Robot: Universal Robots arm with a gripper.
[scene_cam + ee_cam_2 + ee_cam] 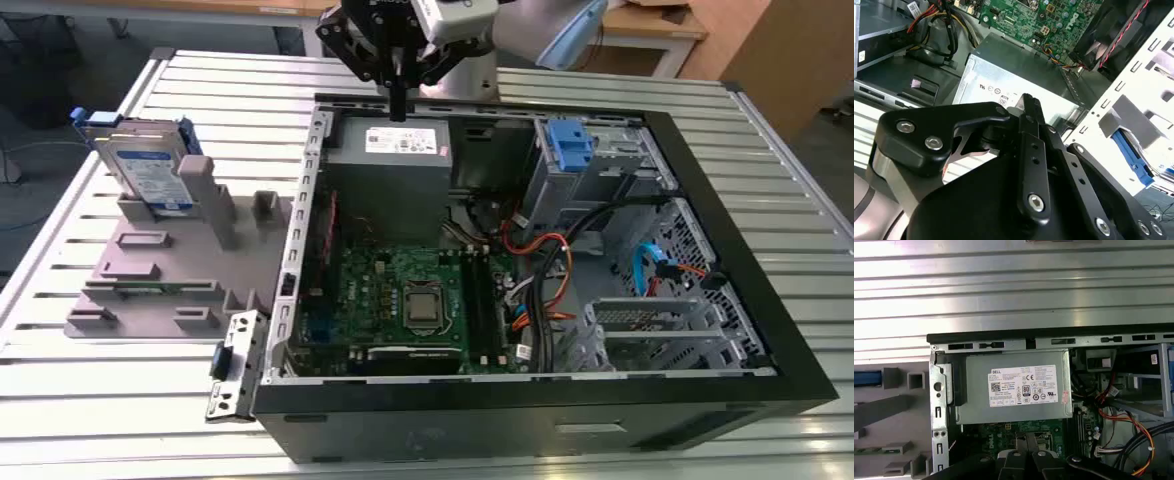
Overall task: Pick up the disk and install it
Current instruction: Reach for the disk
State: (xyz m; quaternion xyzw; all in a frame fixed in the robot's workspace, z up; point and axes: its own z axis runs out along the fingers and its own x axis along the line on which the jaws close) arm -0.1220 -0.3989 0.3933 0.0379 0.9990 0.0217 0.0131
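Gripper [398, 112] is hanging over the far end of the open computer case [534, 396]. Its black metal fingers are pressing flat together into one thin blade, closed with nothing between them. Both wrist views are showing the same: fingers [1030, 112] meeting edge to edge, bolted links behind them.

Tip is sitting just above the power supply [394, 160] — a boxy grey sheet-metal unit with a white sticker [1023, 386], in the case's far corner.

Disk [144, 165] is standing on edge in a slot of a grey plastic holder [160, 262], outside the case on the exterior view's left, well apart from the gripper. It is a flat silver-grey rectangle, white-and-blue label facing out, with blue plastic rails along its edges.

The holder is blocky and matt, with ribs and pockets. It is resting on the ribbed aluminium table [240, 75].

Inside the case, a green circuit board [400, 290] is lying flat, orange and black cables [561, 250] are looping beside it, and a blue plastic latch [567, 145] is standing upright at the metal drive cage.
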